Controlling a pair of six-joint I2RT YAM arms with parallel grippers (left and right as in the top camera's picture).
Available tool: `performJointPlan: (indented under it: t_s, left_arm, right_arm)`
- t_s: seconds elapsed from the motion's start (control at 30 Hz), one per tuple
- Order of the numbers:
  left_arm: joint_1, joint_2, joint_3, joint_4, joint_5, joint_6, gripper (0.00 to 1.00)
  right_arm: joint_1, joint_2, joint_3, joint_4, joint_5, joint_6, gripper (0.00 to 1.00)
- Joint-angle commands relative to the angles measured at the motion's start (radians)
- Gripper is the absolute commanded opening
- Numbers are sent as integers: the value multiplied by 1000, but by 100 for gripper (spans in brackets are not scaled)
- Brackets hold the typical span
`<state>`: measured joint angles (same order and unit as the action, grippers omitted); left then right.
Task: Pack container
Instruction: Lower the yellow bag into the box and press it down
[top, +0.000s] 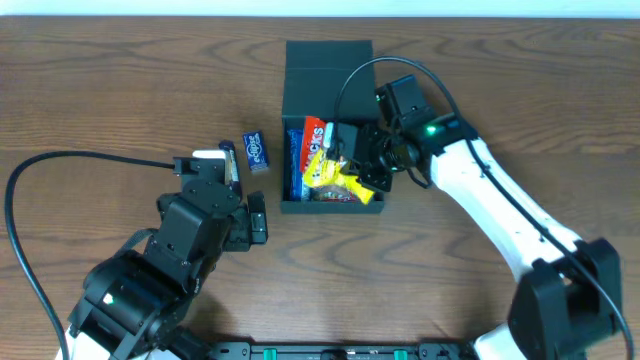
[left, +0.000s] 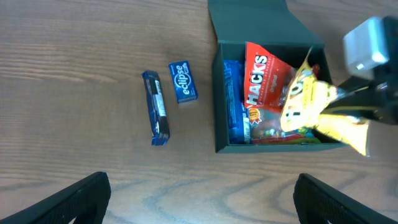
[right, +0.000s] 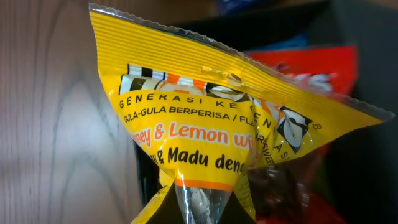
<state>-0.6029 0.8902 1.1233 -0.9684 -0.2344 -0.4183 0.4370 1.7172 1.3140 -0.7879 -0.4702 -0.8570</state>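
Gripping yellow packet (top: 343, 184) over container (top: 330, 209): right pincer (top: 357, 166) (left pincer (left: 200, 186) agape).

place: robotics lab | cue: cabled robot arm (top: 500, 200) over wooden table (top: 100, 80)

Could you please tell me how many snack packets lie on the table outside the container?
2: the Eclipse gum pack and a long blue packet beside it, both left of the container.

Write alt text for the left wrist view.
The right gripper holds a yellow packet over the open dark container, which has a red Hacks bag inside. To its left, a blue Eclipse pack and a blue bar lie on the wooden table.
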Motion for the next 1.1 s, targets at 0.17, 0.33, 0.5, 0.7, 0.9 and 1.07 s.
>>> performJointPlan:
  t_s: [0.17,0.33,0.5,0.7,0.9,1.07]
  left_arm:
    - [3,0,4,-1,-1,7,95]
    - [3,0,4,-1,-1,7,95]
    - [3,0,4,-1,-1,7,95]
    - [3,0,5,-1,-1,7,95]
    - [3,0,4,-1,0,7,95]
    - [3,0,5,-1,-1,7,95]
  right_arm:
    - [11,140,12,25,-43,-91,1]
    - [11,233,12,30,-27,-91,2]
    - [11,251,12,38,-27,-84,99]
    - [11,171,14,39,-27,55,99]
    - [11,20,14,39,-29,81,99]
    - [11,-95,14,40,-36,214,99]
